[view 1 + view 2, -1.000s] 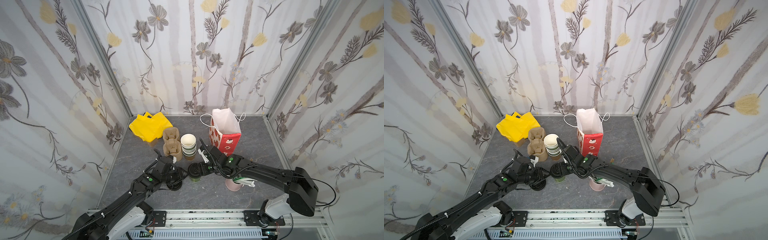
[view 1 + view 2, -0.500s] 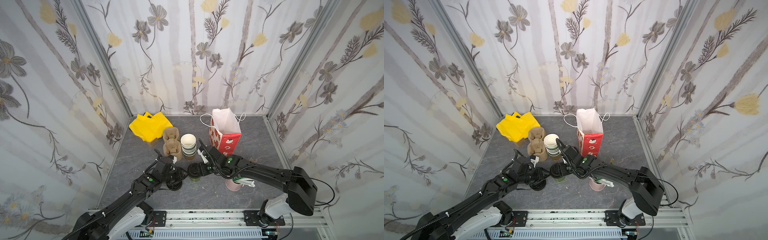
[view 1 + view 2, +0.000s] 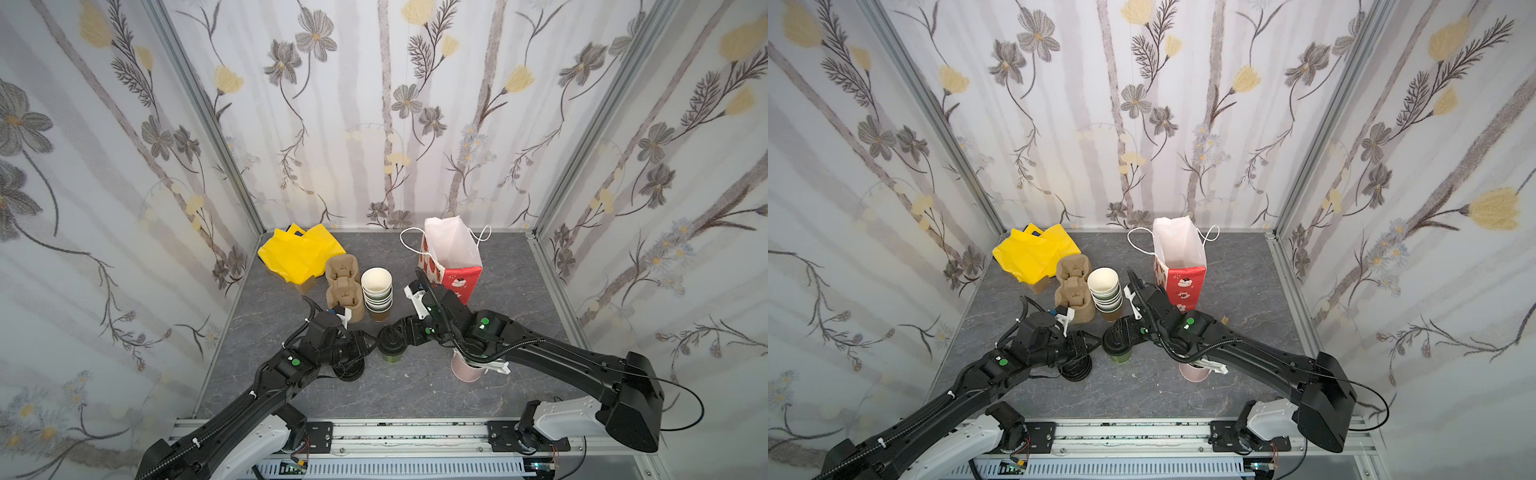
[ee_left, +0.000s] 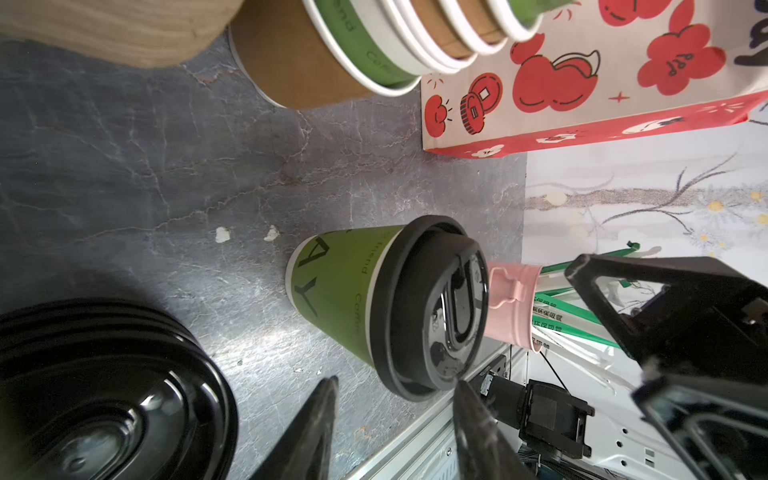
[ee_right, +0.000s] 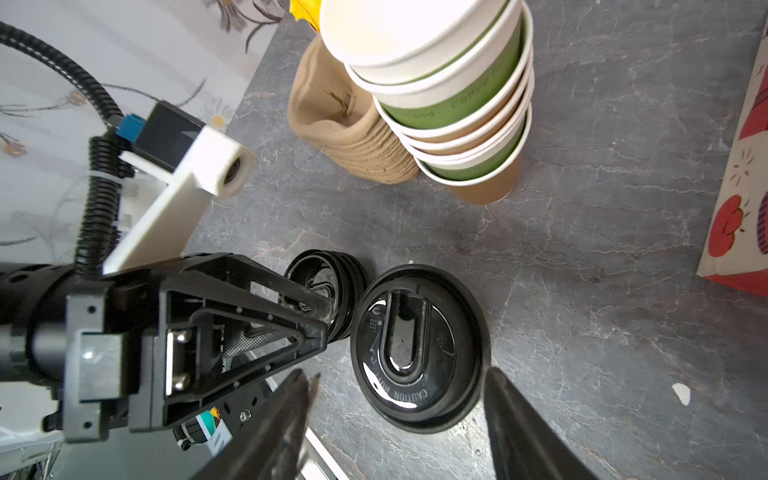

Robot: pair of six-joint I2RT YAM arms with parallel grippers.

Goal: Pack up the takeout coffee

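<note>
The upright takeout coffee point(image 3: 390, 354) stands untouched between the left gripper point(image 4: 395, 382) and right gripper point(image 5: 399, 376), both parted and holding nothing.

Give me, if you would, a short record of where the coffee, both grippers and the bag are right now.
Coffee cup: upright on the table, lid on, not gripped
Left gripper: open, tips beside the cup
Right gripper: open, jaws straddling the lid
Paper bag: standing open, farther back
Nearby: stack of empty cups, pile of loose lids
</note>
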